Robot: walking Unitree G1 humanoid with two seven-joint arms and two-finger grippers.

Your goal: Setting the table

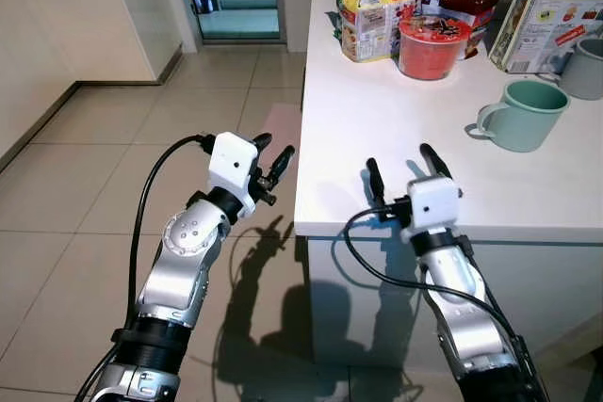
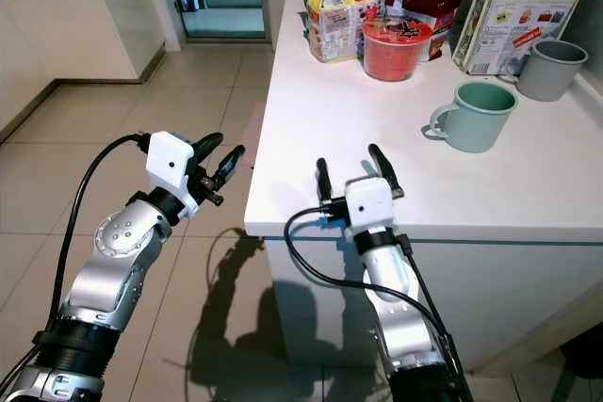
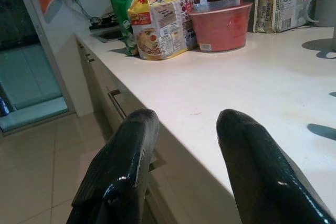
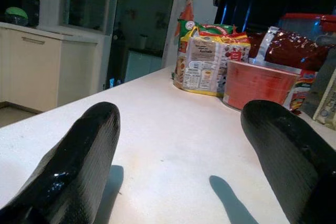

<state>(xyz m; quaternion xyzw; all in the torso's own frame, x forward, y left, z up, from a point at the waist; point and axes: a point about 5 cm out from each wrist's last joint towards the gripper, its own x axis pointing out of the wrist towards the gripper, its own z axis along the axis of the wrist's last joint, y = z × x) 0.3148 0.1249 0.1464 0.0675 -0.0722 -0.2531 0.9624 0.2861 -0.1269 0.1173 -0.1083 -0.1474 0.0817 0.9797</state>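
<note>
— We face a white counter (image 1: 396, 129); the green mug (image 1: 524, 115) sits toward its right side.
— Our right gripper (image 1: 408, 166), fingers spread, hovers over the near edge, well apart from it. Our left gripper (image 1: 274, 153), parted, hangs beside the counter.

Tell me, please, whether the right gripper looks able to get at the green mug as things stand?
Probably yes: the right gripper is open over the counter's near edge, and bare white surface lies between it and the green mug, ahead to its right.

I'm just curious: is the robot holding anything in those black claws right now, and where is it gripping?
Nothing is held. The left tool and right tool are both open and empty.
</note>
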